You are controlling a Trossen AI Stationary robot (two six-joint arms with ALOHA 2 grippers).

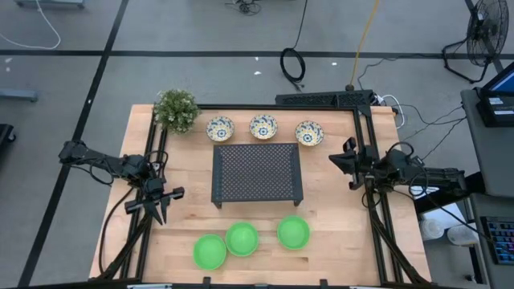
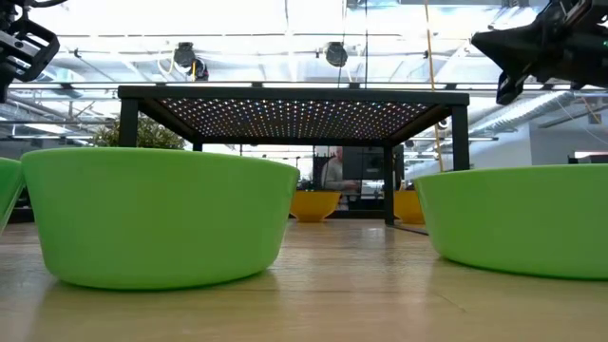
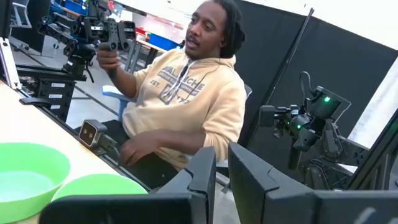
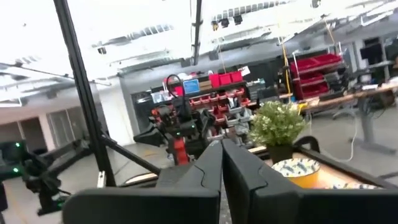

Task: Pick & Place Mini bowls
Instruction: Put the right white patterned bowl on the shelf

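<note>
Three white bowls with a blue-and-yellow pattern (image 1: 263, 126) stand in a row along the table's far side. Three green bowls (image 1: 242, 238) stand on their bases near the near edge, and two of them fill the low view (image 2: 161, 214). My left gripper (image 1: 161, 210) hangs above the table's left side, left of the green bowls, with a narrow gap between its fingers (image 3: 222, 165). My right gripper (image 1: 344, 160) hovers at the right side, right of the rack, with its fingers together (image 4: 222, 149). Neither holds anything.
A black perforated rack (image 1: 257, 172) stands mid-table between the two rows of bowls. A small potted plant (image 1: 176, 110) sits at the far left corner. A person in a cream hoodie (image 3: 186, 93) sits beyond the table's near edge. Black frame rails (image 1: 371, 201) run along both sides.
</note>
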